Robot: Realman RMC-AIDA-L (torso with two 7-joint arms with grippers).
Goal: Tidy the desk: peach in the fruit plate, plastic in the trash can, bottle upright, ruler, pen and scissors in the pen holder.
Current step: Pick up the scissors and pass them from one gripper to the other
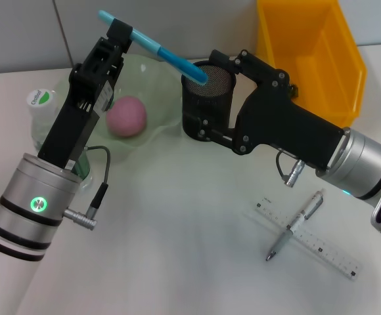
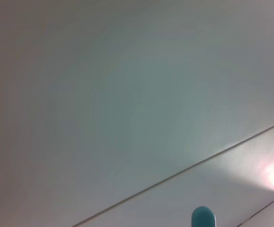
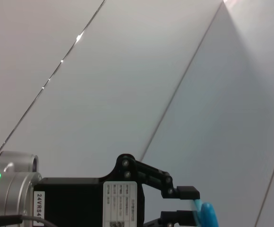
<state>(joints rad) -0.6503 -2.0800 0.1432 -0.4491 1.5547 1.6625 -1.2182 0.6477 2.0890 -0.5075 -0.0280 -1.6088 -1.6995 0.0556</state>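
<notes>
The left gripper [image 1: 126, 34] is up high, over the fruit plate [image 1: 161, 115]. Its fingers are pressed together on the blue scissors [image 1: 171, 58], near one end. The scissors slant down, and their low tip is in the air, well above the pen holder [image 1: 207, 102]. I think they are held out for the right gripper to take. They are not in the holder yet.

The left arm reaches up and forward from the near left side. Its wrist points away from the robot.

The right gripper [image 1: 207, 98] is high above the pen holder, near the free end of the scissors. Its fingers are open in the air, one on either side of that end. I think it is about to take the scissors. It does not hold them yet. The right arm comes in from the right side, high over the table.

The peach [image 1: 126, 116] is already in the fruit plate. The bottle [image 1: 43, 115] stands upright at the left, partly behind the left arm. The pen [image 1: 295, 225] lies across the ruler [image 1: 309, 241] on the table, near the right arm. They are not put away yet. The yellow trash can [image 1: 312, 56] is at the back right. I see no plastic to throw away.
</notes>
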